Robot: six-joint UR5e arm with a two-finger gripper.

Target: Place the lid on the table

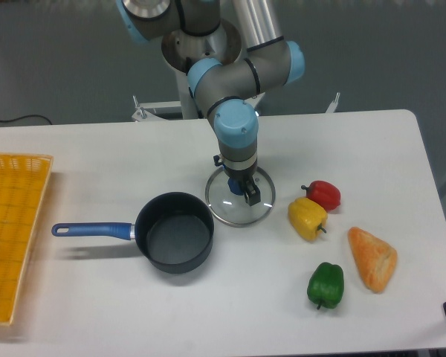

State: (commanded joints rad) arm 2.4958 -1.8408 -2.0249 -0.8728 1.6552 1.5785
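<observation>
Gripper [240, 190] pointing straight down over the lid [239, 204], fingers at its blue knob, grip not discernible, lid flat on the table [97, 297], right of the saucepan [175, 232]

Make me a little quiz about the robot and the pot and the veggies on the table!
1. True or false: the lid is sitting on the pot.
2. Which pepper is nearest the lid? A) red pepper B) yellow pepper C) green pepper
3. Fill in: the pot's handle is coloured ____.

Key
1. False: it lies on the table, beside the pot, under the gripper.
2. B
3. blue
</observation>
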